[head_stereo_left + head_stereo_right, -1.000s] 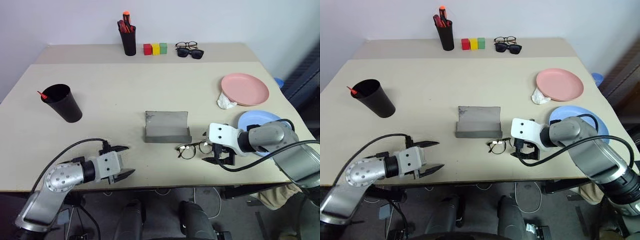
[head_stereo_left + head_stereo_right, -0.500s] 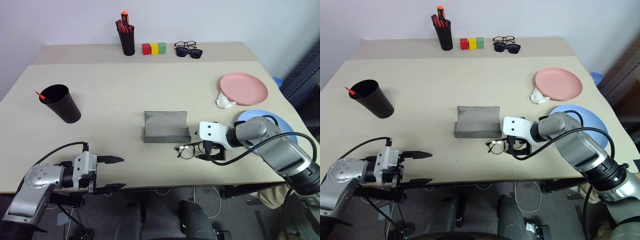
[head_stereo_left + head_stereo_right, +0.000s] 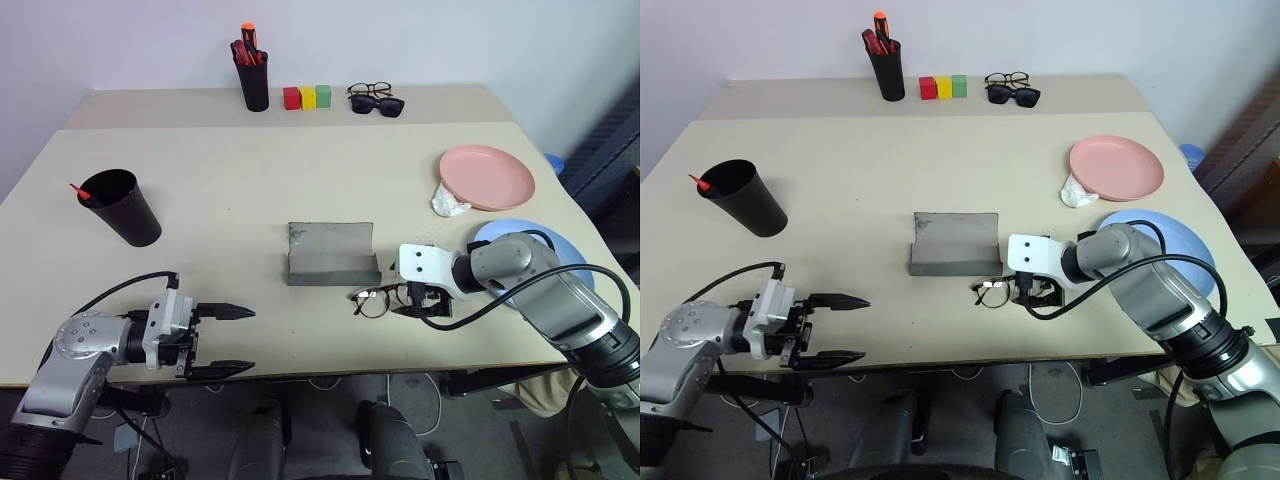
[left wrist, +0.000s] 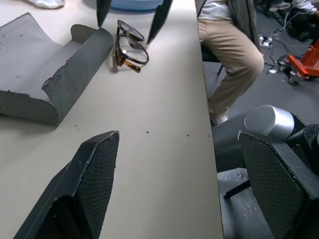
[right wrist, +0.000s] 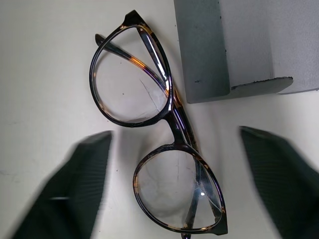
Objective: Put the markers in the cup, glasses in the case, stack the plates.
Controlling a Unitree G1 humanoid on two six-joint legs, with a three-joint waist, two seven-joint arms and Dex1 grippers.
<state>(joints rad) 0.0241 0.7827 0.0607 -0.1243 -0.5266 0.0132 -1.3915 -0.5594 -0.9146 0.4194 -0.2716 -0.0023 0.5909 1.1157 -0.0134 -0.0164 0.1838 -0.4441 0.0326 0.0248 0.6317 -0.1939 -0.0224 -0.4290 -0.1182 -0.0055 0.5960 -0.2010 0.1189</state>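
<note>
Beige bench (image 3: 250, 190) against a plain wall; grey case (image 3: 333, 254) sits open mid-bench, toward the front edge. Glasses (image 3: 385, 298) lie folded just in front of the case's right end, near the front edge, lenses roughly flat on the bench. Right gripper (image 3: 425, 305) hangs right over them, fingers apart either side of one lens in the wrist view, nothing clamped yet; blur on the fingers suggests they're moving. Left gripper (image 3: 228, 341) is over the bench's front-left part, fingers wide apart, empty. Handling guess: glasses are light, thin frame, springy arms, lenses scratch-prone and slick. Best hold looks like the bridge or across the frame rim, gentle squeeze, not on the lens faces. They lie low on the bench, so fingertips need to get right down to the surface; risk is skidding them away or into the case wall. Cup (image 3: 124, 206) sits near the left edge with a red marker (image 3: 84, 189) in it. Pink plate (image 3: 489, 177) and blue plate (image 3: 516, 240) are by the right edge, unstacked.
</note>
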